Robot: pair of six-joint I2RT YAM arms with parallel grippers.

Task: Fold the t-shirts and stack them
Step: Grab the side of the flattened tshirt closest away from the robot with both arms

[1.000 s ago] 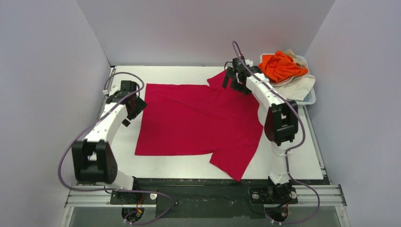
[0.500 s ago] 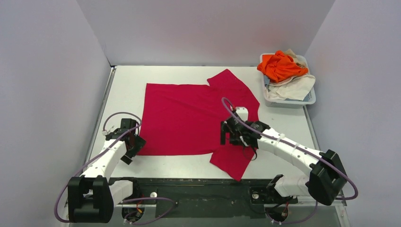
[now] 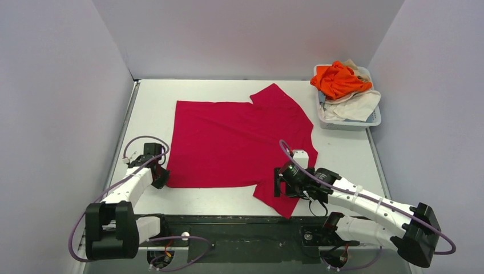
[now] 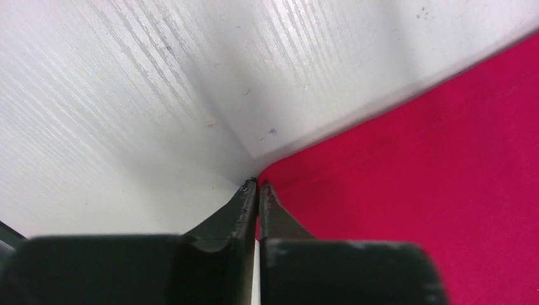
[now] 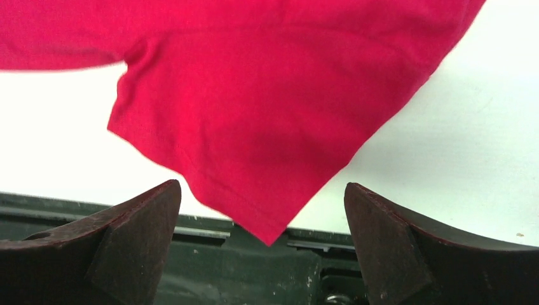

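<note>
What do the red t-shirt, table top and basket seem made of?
The red t-shirt looks like soft matte knit cloth: it lies limp, with a stitched hem. The table top seems white-painted or laminated board, faint grain lines showing. The basket looks like white moulded plastic, slotted walls.

Left fingers [image 4: 245,206] pressed together; right fingers [image 5: 136,238] spread wide.

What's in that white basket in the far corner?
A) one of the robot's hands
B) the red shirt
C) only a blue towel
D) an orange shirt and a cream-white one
D: the orange t-shirt sits bunched on top of the cream-white t-shirt inside the white plastic basket, while the crimson red t-shirt lies spread on the table.
</note>
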